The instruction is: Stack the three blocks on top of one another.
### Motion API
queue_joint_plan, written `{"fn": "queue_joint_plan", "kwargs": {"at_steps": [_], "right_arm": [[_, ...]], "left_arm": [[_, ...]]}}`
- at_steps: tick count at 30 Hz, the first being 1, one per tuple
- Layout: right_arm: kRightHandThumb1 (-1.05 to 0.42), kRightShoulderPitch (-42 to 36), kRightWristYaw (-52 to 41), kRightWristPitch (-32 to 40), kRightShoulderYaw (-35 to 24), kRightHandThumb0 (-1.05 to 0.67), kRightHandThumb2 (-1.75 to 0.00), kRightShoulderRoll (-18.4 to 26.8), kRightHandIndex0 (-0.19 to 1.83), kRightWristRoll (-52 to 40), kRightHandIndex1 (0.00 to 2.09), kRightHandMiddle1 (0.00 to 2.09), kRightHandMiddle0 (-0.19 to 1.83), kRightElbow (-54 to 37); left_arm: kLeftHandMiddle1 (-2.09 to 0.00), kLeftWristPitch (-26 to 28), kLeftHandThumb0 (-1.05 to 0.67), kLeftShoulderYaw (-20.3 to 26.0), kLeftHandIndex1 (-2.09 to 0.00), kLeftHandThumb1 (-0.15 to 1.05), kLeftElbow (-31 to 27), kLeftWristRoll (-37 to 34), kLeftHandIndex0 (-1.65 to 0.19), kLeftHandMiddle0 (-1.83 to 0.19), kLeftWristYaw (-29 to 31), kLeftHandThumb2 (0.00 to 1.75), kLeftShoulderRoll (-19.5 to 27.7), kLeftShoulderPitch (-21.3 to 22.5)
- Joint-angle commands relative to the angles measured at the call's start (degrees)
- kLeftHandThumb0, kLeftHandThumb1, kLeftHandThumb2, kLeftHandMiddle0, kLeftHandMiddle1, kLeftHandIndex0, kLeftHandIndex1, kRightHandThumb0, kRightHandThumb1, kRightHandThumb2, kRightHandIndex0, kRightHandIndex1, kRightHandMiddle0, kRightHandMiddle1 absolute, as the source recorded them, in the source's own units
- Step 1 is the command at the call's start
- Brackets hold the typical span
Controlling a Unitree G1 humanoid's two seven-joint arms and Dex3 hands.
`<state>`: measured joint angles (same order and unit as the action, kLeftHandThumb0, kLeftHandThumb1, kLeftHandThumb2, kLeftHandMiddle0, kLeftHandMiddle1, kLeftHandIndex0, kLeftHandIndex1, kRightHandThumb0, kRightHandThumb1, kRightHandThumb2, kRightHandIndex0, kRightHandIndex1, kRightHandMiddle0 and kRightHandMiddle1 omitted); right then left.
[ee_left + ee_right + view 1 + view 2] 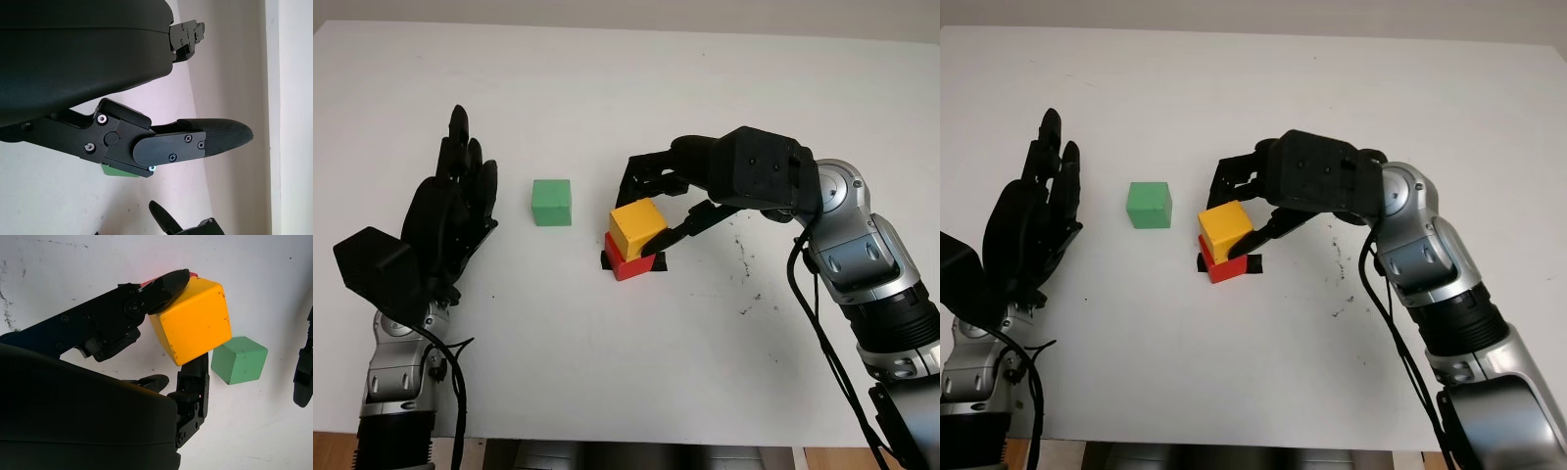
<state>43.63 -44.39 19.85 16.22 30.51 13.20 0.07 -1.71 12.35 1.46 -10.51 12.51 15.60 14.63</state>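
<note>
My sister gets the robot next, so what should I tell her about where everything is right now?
Right hand: shut on the yellow block, which sits on the red block near the table's middle.
Left hand: open, raised above the table's left side, holding nothing.
Green block: alone on the table, between the left hand and the stack.
Done: yellow on red.
Left: let go of yellow, then put green on top.
</note>
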Motion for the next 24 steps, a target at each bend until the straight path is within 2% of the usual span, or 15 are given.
{"fn": "queue_joint_plan", "kwargs": {"at_steps": [1,24], "right_arm": [[-0.92,-0.6,0.2,-0.2,-0.1,-0.47,-0.05,-0.3,0.44,-0.2,0.05,1.58,0.38,-0.6],[-0.91,-1.2,0.6,1.5,0.0,-0.47,-0.05,-1.0,0.42,-1.0,0.04,1.56,0.39,-1.0]], "left_arm": [[0.0,-0.1,-0.78,0.4,0.0,1.05,-1.0,-0.4,0.19,0.19,0.3,0.52,0.5,-0.4],[0.0,0.1,-0.79,0.6,0.0,1.05,-1.5,-0.4,0.19,0.19,0.2,0.52,0.6,-0.9]]}}
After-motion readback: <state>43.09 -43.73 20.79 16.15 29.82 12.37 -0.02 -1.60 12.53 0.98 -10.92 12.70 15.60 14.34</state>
